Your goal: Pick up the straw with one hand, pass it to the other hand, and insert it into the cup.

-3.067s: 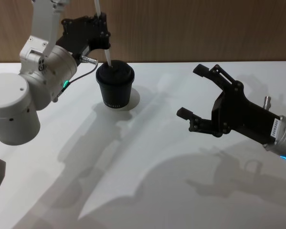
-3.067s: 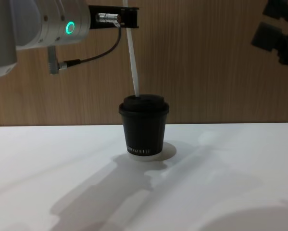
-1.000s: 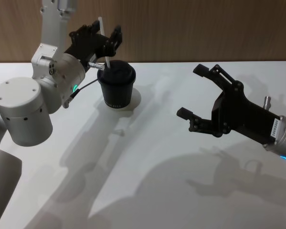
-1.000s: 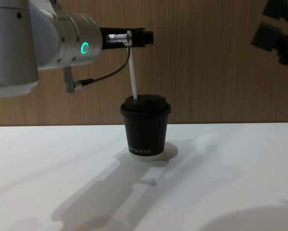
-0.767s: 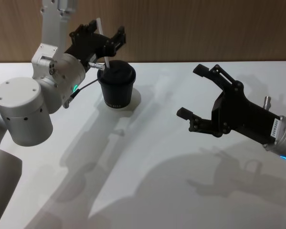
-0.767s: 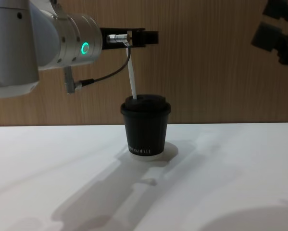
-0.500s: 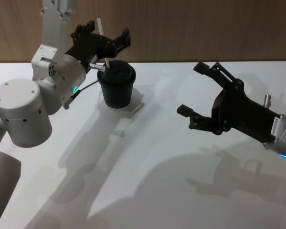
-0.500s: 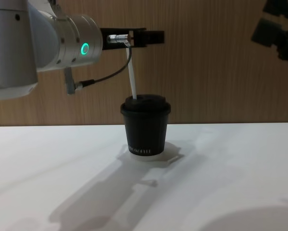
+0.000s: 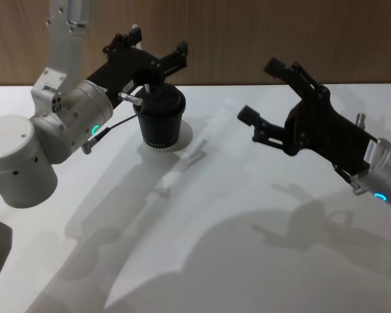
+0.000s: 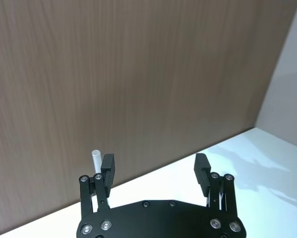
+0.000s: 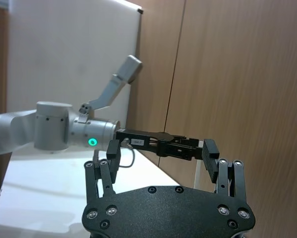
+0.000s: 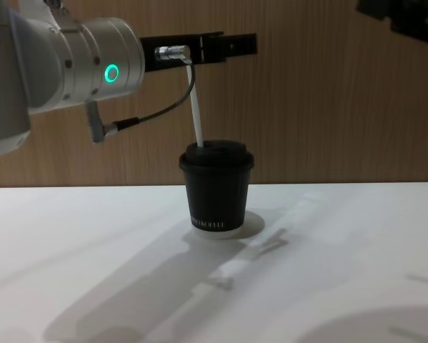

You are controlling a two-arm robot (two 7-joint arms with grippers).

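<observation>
White bench (image 9: pixel 247 222) stretching out in front of a wood-panelled wall (image 9: pixel 247 39), black lidded cup (image 9: pixel 158 117) standing upright on it towards the back left

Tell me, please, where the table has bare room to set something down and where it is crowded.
The near table in front of the cup is bare, as is the stretch between the cup and the right gripper. It is crowded at the far left, where the open left gripper hangs over the cup and its straw.
</observation>
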